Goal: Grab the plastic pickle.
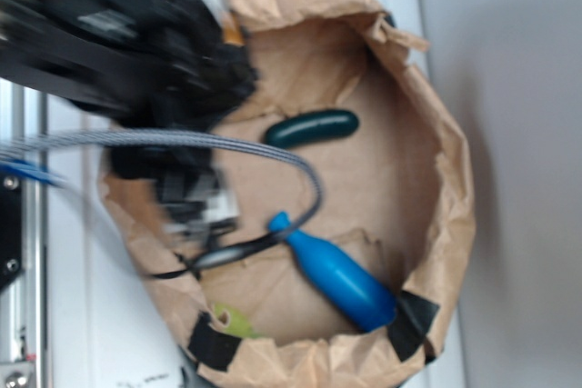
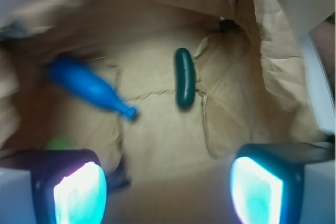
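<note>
Lying flat on the creased floor of the crumpled brown paper bag with rolled-down walls: the small, dark green, glossy, sausage-shaped plastic pickle, untouched and free all round; sitting well apart from it, toward the taped edge of the bag, the bright blue bottle-shaped plastic toy, with its narrow neck pointing roughly toward the pickle; resting beyond the bottle, against the bag wall, a small yellow-green scrap. Hovering above the bag floor, short of the pickle and off to the bottle's side of it: the black gripper, blurred in the exterior view; in the wrist view, standing wide apart with nothing between the two lit pads. Judging the step in hand as the approach, with the grab not yet begun; advancing toward the pickle while keeping clear of the blue bottle's neck; centring the gap over the pickle's middle rather than its rounded ends; appearing, in the wrist view, with its long axis running away from the camera between the pads, so closing across its narrow width and needing little turning of the wrist; lowering close to the paper before closing, the smooth glossy skin likely slipping under a high or off-centre pinch; watching the loose paper folds beside the pickle, lest one be pinched with it.
</note>
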`<state>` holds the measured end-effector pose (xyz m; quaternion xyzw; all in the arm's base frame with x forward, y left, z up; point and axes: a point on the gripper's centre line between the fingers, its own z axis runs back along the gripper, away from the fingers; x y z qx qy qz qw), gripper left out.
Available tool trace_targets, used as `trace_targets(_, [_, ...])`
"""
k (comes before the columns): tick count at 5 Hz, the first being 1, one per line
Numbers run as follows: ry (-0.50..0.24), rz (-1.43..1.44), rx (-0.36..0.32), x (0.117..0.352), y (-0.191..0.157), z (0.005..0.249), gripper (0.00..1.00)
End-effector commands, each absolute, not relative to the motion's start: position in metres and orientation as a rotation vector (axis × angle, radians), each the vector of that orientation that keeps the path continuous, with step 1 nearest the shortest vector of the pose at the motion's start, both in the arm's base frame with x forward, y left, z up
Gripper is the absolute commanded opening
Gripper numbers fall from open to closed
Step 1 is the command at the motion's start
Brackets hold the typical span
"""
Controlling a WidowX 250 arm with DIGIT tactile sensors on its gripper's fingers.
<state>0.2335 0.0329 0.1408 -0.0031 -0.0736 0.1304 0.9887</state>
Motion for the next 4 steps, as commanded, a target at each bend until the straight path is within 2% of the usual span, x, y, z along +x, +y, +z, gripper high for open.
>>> trace_targets(1, [-0.224, 0.470, 0.067, 0.301, 0.050, 0.097, 1.00])
trace_targets(2, [-0.224, 0.509, 0.092, 0.309, 0.062, 0.081, 1.00])
trace_targets(3, [-0.272, 0.489, 0.065, 0.308, 0.072, 0.083, 1.00])
trace_targets(4, [-0.256, 0.415, 0.034, 0.318, 0.082, 0.060, 1.00])
